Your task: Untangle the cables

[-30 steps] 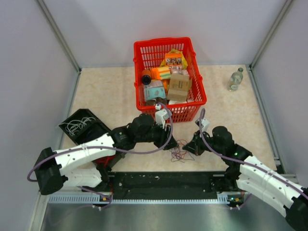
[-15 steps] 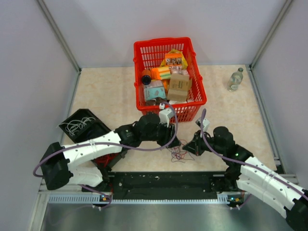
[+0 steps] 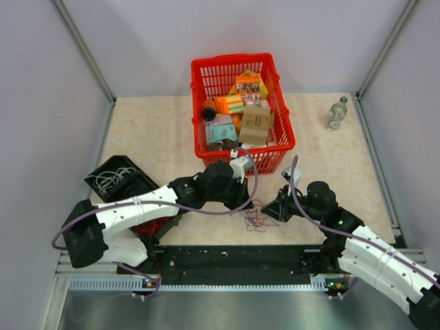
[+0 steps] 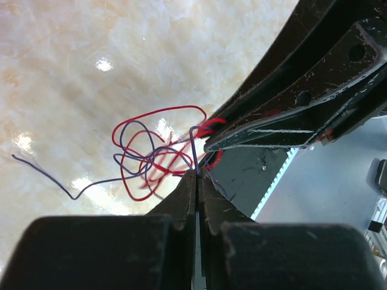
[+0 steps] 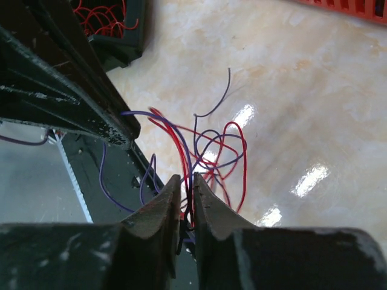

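The small tangle of thin red and violet wires (image 3: 256, 218) hangs from my pincers above the pale marbled counter (image 3: 158, 130), low in the middle of the top view, just below the red plastic basket (image 3: 194, 96). My left pincer (image 4: 198, 175) is clamped flat on one violet strand. My right pincer (image 5: 187, 181) pinches red and violet strands together. To do this well, I judge I should draw the two apart slowly and low, watch the loops slip, and ease off if a knot tightens.
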